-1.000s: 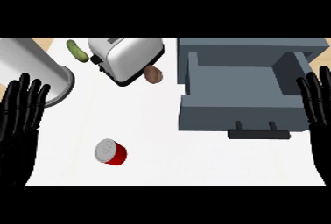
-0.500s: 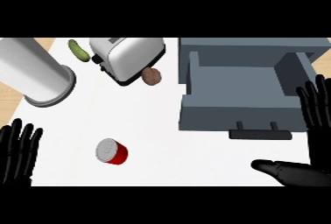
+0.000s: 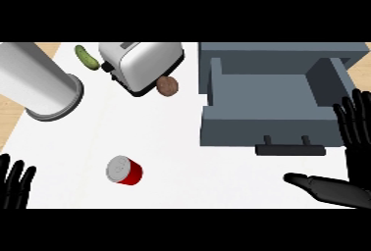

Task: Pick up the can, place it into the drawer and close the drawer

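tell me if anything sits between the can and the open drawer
Nothing visible does. Only bare counter lies between the can and the drawer front; the toaster and the brown lump beside it stand farther back, off that path.

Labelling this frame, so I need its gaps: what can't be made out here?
Head view only:
Left hand: palm and forearm cut off by the lower edge.
Right hand: outer side cut off by the right edge.
Can: label too small to read.
Brown round thing by the toaster: too small to identify.
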